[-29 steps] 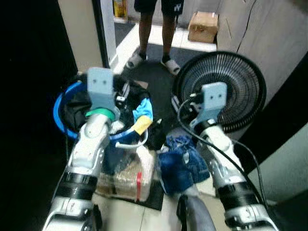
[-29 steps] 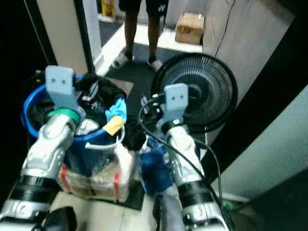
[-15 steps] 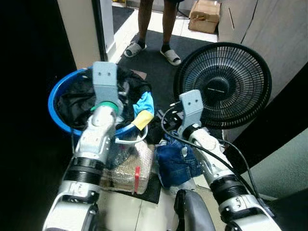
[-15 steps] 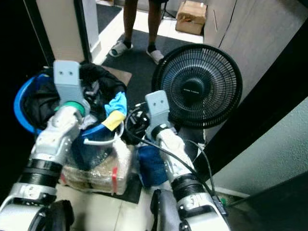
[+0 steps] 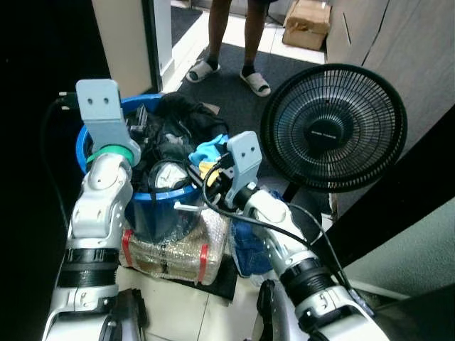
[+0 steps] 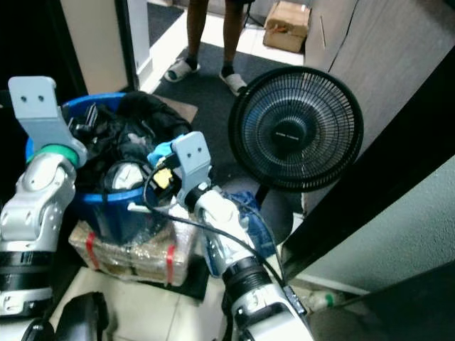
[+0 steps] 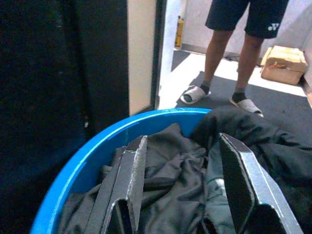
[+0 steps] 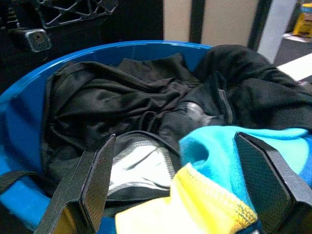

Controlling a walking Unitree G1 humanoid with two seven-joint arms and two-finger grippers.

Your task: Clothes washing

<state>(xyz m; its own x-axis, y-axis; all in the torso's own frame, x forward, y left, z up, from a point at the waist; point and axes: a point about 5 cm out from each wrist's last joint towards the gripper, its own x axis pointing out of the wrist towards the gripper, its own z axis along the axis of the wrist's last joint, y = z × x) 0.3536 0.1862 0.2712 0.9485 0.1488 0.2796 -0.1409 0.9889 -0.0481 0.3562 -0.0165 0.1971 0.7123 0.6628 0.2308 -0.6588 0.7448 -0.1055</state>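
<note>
A round black floor fan (image 5: 333,128) with a wire grille stands at the right of centre in the left eye view, on dark flooring, with a person's legs in black shorts and pale slippers (image 5: 229,42) at the top edge and a brown cardboard box (image 5: 307,24) beside them. Left of the fan, in the middle left of the frame, sits a round blue plastic laundry tub (image 5: 132,193), heaped with crumpled black clothes (image 5: 168,133) and, at its near right rim, a turquoise and yellow garment (image 8: 229,170). The tub rests on a plastic-wrapped brown bundle with red tape (image 5: 170,249), and a blue denim piece (image 5: 246,245) lies on the floor just right of that. The left gripper (image 7: 183,180) hovers over the tub's far left rim, its 2 black fingers (image 7: 127,180) spread wide and holding nothing. The right gripper (image 8: 187,180) hangs above the turquoise and yellow garment, fingers (image 8: 92,180) likewise wide apart and empty.
</note>
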